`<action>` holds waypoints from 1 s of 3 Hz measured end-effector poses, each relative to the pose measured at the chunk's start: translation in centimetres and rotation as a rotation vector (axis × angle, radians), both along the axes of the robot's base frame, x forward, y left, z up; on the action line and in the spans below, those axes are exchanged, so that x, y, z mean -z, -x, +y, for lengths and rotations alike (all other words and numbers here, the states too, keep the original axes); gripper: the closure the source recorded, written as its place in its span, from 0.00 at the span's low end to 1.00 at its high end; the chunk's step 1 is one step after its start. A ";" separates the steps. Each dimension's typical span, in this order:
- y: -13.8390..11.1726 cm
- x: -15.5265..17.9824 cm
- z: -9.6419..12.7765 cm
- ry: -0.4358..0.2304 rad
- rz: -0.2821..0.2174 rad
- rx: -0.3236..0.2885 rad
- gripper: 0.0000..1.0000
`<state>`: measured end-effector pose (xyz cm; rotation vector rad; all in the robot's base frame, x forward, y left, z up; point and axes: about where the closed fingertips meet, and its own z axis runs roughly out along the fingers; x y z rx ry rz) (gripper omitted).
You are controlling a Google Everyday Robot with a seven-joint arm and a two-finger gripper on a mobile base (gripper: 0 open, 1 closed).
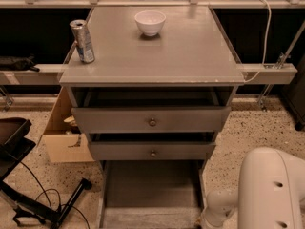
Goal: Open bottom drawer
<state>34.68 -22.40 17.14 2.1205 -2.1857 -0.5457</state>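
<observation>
The grey cabinet [152, 56] has three drawers. The bottom drawer [151, 191] stands pulled far out toward me; I look down into its bare inside, and its front lies at the frame's lower edge with the knob hidden. The top drawer front [151, 120] and the middle drawer front [152, 151] each show a small brass knob and stand slightly out. The gripper is out of view; only my white arm [271, 190] shows at the lower right, beside the bottom drawer's right side.
A white bowl [150, 22] and a drink can [83, 41] stand on the cabinet top. A cardboard box [64, 137] sits on the floor at the left, with black cables and a stand [43, 204] in front of it. A rail [267, 73] runs behind.
</observation>
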 end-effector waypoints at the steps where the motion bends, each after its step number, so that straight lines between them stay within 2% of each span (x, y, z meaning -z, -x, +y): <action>1: 0.3 0.0 0.0 -0.002 0.012 0.003 1.00; 2: 1.8 0.1 -0.3 -0.011 0.045 0.008 1.00; 3: 1.8 0.1 -0.3 -0.011 0.045 0.008 0.77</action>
